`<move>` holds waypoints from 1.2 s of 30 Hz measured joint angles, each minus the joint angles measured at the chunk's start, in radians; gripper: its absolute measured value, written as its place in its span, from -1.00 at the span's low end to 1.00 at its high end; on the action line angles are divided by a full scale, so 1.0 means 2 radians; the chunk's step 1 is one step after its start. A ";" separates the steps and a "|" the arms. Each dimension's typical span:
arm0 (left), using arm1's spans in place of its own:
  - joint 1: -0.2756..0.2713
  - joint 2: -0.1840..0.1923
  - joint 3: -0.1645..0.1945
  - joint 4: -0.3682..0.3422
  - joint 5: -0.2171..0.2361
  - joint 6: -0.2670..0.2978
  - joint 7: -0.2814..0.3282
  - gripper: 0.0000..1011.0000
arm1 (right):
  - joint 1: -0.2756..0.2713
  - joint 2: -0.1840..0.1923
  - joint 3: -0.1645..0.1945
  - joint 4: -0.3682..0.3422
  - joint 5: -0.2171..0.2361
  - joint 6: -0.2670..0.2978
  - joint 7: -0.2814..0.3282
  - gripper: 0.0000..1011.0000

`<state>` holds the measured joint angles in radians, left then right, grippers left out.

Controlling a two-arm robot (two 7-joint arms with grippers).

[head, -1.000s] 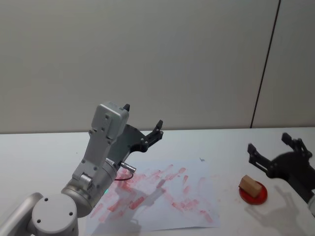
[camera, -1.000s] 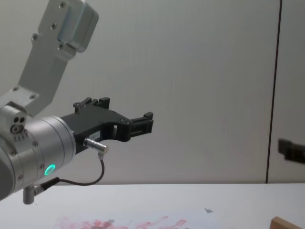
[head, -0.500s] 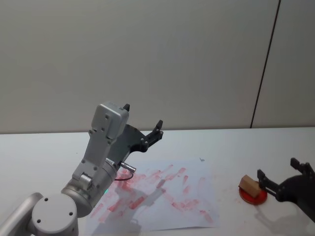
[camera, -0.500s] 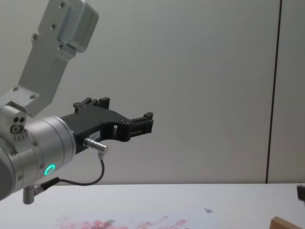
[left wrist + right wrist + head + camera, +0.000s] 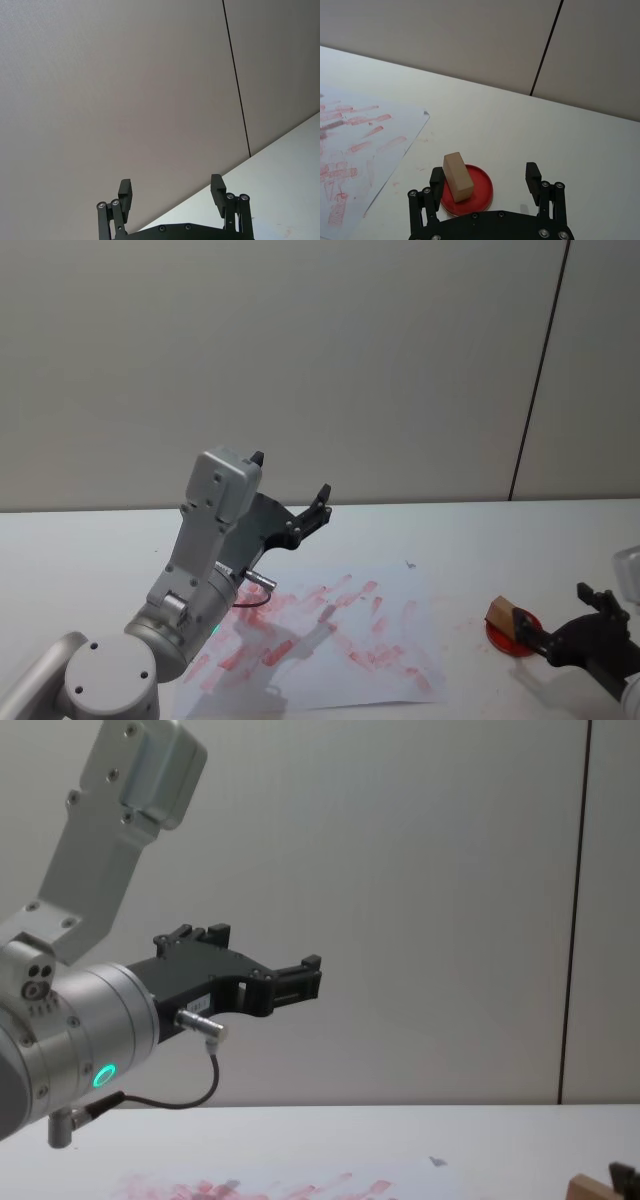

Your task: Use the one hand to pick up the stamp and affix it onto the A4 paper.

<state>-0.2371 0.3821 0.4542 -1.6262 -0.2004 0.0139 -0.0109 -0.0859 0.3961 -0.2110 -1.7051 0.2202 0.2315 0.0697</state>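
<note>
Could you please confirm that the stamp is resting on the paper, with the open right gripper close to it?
Not quite: the stamp rests on the red pad beside the paper, as the right wrist view shows. The open right gripper is indeed close to it; the left gripper is parked, raised.

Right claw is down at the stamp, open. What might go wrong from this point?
1. The stamp stands tilted and much nearer one finger of the open right claw than the other; closing may shove or topple it rather than grip it squarely.
2. It rests on the red ink pad, which may slide or lift with it.
3. The left claw, open, hangs above the A4 paper and might crowd the stamping spot.
</note>
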 joint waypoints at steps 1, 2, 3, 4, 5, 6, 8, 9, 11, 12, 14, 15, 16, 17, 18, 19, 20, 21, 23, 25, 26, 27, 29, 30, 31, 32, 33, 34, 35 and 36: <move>0.000 0.000 0.000 0.000 0.000 0.000 0.000 0.98 | 0.002 -0.001 -0.001 0.003 -0.002 0.001 0.001 0.98; 0.000 0.000 0.000 0.000 0.000 0.000 0.000 0.98 | 0.005 -0.005 -0.002 0.008 -0.006 0.003 0.003 0.98; 0.000 0.000 0.000 0.000 0.000 0.000 0.000 0.98 | 0.006 -0.005 -0.003 0.011 -0.008 0.004 0.004 0.98; 0.000 0.000 0.000 0.000 0.000 0.000 0.000 0.98 | 0.009 -0.007 -0.004 0.014 -0.010 0.005 0.004 0.98; 0.000 0.000 0.000 0.000 0.000 0.000 0.000 0.98 | 0.012 -0.010 -0.006 0.019 -0.013 0.006 0.006 0.98; 0.000 0.000 0.000 0.000 0.000 0.000 0.000 0.98 | 0.014 -0.011 -0.007 0.022 -0.016 0.007 0.007 0.98; 0.000 0.000 0.000 0.000 0.000 0.000 0.000 0.98 | 0.019 -0.016 -0.009 0.031 -0.021 0.009 0.010 0.98; 0.000 0.000 0.000 0.000 0.000 0.000 0.000 0.98 | 0.022 -0.019 -0.011 0.036 -0.024 0.010 0.011 0.98; 0.000 0.000 0.000 0.000 0.000 0.000 0.000 0.98 | 0.024 -0.020 -0.011 0.039 -0.026 0.010 0.011 0.98; 0.000 0.000 0.000 0.000 0.000 0.000 0.000 0.98 | 0.027 -0.023 -0.013 0.044 -0.029 0.011 0.013 0.98; 0.000 0.000 0.000 0.000 0.000 0.000 0.000 0.98 | 0.030 -0.026 -0.015 0.048 -0.032 0.012 0.014 0.98; 0.000 0.000 0.000 0.000 0.000 0.000 0.000 0.98 | 0.033 -0.029 -0.016 0.054 -0.035 0.012 0.016 0.98; 0.000 0.000 0.000 0.000 0.000 0.000 0.000 0.98 | 0.035 -0.030 -0.016 0.056 -0.036 0.012 0.017 0.98; 0.000 0.000 0.000 0.000 0.000 0.000 0.000 0.98 | 0.036 -0.031 -0.017 0.059 -0.037 0.012 0.017 0.98; 0.000 0.000 0.000 0.000 0.000 0.000 0.000 0.98 | 0.039 -0.033 -0.018 0.064 -0.040 0.013 0.018 0.98; 0.000 0.000 0.000 0.000 0.000 0.000 0.000 0.98 | 0.041 -0.035 -0.019 0.067 -0.042 0.013 0.019 0.98; 0.000 0.000 0.000 0.000 0.000 0.000 0.000 0.98 | 0.043 -0.037 -0.020 0.070 -0.044 0.013 0.020 0.98; 0.000 0.000 0.000 0.000 0.000 0.000 0.000 0.98 | 0.044 -0.038 -0.020 0.072 -0.045 0.013 0.020 0.98; 0.000 0.000 0.000 0.000 0.000 0.000 0.000 0.98 | 0.048 -0.041 -0.022 0.079 -0.048 0.013 0.021 0.98; 0.000 0.000 0.000 0.000 0.000 0.000 0.000 0.98 | 0.051 -0.043 -0.023 0.083 -0.051 0.013 0.022 0.98; 0.000 0.000 0.000 0.000 0.000 0.000 0.000 0.98 | 0.052 -0.044 -0.024 0.085 -0.052 0.013 0.023 0.98; 0.000 0.000 0.000 0.000 0.000 0.000 0.000 0.98 | 0.054 -0.046 -0.024 0.088 -0.053 0.013 0.024 0.98; 0.000 0.000 0.000 0.000 0.000 0.000 0.000 0.98 | 0.056 -0.047 -0.025 0.091 -0.055 0.012 0.024 0.98; 0.000 0.000 0.000 0.000 0.000 0.000 0.000 0.98 | 0.057 -0.049 -0.026 0.093 -0.056 0.012 0.025 0.97; 0.000 0.000 0.000 0.000 0.000 0.000 0.000 0.98 | 0.058 -0.049 -0.026 0.094 -0.057 0.012 0.025 0.91; 0.000 0.000 0.000 0.000 0.000 0.000 0.000 0.98 | 0.059 -0.050 -0.026 0.096 -0.057 0.012 0.025 0.88; 0.000 0.000 0.000 0.000 0.000 0.000 0.000 0.98 | 0.060 -0.051 -0.027 0.097 -0.058 0.011 0.026 0.83; 0.000 0.000 0.000 0.000 0.000 0.000 0.000 0.98 | 0.060 -0.052 -0.027 0.098 -0.059 0.011 0.026 0.83; 0.000 0.000 0.000 0.000 0.000 0.000 0.000 0.98 | 0.061 -0.052 -0.027 0.099 -0.059 0.011 0.026 0.74; 0.000 0.000 0.000 0.000 0.000 0.000 0.000 0.98 | 0.062 -0.053 -0.028 0.101 -0.060 0.011 0.026 0.69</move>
<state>-0.2371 0.3821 0.4542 -1.6262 -0.2004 0.0139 -0.0109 0.0379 0.2902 -0.2666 -1.5030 0.1009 0.2535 0.1224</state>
